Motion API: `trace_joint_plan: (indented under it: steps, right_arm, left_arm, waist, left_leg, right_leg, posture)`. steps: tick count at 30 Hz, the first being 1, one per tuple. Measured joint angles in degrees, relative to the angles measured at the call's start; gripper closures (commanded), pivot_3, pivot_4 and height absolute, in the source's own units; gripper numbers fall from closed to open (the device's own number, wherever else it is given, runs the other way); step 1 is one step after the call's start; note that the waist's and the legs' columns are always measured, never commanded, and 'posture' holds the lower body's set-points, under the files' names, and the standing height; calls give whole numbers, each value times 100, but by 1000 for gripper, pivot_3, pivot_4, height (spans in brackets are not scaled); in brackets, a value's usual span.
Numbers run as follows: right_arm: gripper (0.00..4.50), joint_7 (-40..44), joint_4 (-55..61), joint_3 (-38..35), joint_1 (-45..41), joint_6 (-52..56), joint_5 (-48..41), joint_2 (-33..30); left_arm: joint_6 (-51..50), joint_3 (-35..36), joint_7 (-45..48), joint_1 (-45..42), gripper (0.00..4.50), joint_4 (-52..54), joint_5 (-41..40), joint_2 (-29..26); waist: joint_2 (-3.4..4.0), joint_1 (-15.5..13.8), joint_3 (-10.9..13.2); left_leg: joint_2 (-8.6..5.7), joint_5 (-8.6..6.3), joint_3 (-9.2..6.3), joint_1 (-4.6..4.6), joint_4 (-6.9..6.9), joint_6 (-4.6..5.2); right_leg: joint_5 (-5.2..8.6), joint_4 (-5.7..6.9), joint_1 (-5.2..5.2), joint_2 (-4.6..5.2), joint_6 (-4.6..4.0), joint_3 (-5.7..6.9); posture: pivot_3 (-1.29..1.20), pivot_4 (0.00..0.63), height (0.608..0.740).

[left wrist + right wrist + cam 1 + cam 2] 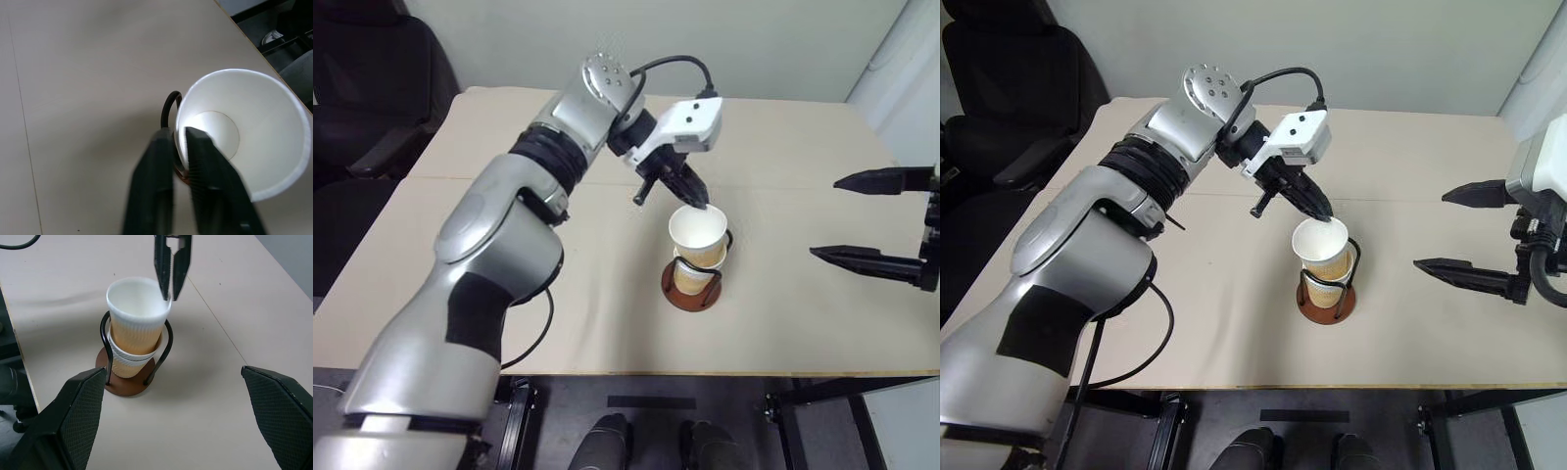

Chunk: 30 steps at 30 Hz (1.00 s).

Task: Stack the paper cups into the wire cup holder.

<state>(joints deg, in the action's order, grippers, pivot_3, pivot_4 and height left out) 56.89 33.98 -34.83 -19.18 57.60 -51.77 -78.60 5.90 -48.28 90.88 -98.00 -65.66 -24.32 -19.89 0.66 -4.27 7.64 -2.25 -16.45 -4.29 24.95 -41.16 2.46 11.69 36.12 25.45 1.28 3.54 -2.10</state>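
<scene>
Left gripper [696, 201]: fingers [208, 181] nearly together, straddling the rim of the top cup [697, 235], one finger inside the wall, one outside; whether they are pinching it or have just let go, I cannot tell. It points slantwise down at the holder from the far side.

Top cup: nested in a lower cup [128, 363], tilted a little, rim well above the wire loops. White inside, tan ribbed wall.

Holder [691, 288]: reddish-brown disc base with black wire loops, the cup stack standing between them. It sits near the middle of the table, toward the near edge.

Right gripper [862, 220]: fingers spread wide, holding nothing, hovering off to the right of the holder, well apart from it, pointed toward it.

Table [783, 333]: pale beige top, a seam running across it beyond the holder.

Room: black chair [1009, 88] at the far left corner, beyond the holder; pale wall behind; dark floor below the near edge.

Left arm [499, 255]: silver and black, reaching from the near left across the table, bent at the wrist, cable looped over it.
</scene>
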Motion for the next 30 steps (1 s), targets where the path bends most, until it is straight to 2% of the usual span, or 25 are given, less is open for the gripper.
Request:
trace_joint_plan:
  steps: [8,13,20,25,30]
  right_arm:
    - [0,-6,2,1,0,3,-2,0]
    - [0,-7,-21,151,-93,-76,0,0]
    - [0,-45,-241,720,-360,-374,29,154]
    - [0,-457,-693,1398,-817,-688,325,648]
    - [0,-688,-1280,1882,-1062,-1013,830,1043]
  left_arm:
    - [9,210,0,47,382,-33,87,88]
    - [-179,638,1,50,382,-25,-10,-128]
    - [-581,1522,2,502,382,70,-78,-1239]
    - [-1010,2617,-56,1052,382,74,83,-1937]
    - [-1237,3576,-1043,1796,382,287,266,-2391]
  waist:
    - [0,-1,0]
    - [0,15,0]
    - [4,84,-3]
    - [-1,102,-6]
    - [-7,120,-13]
  left_leg:
    - [-1,-1,0,0,-1,2]
    - [2,-1,3,-1,0,2]
    - [1,1,3,-4,-5,5]
    - [-9,7,8,0,-9,17]
    - [-10,10,11,-5,-10,22]
  right_leg:
    - [0,0,0,0,1,0]
    - [0,5,5,-3,1,-3]
    - [3,16,11,-5,5,-13]
    - [5,31,26,-13,8,-10]
    - [5,36,23,-17,8,-4]
  posture:
    - [0,150,740]
    - [0,150,740]
    - [0,150,740]
    - [0,150,740]
    - [0,150,740]
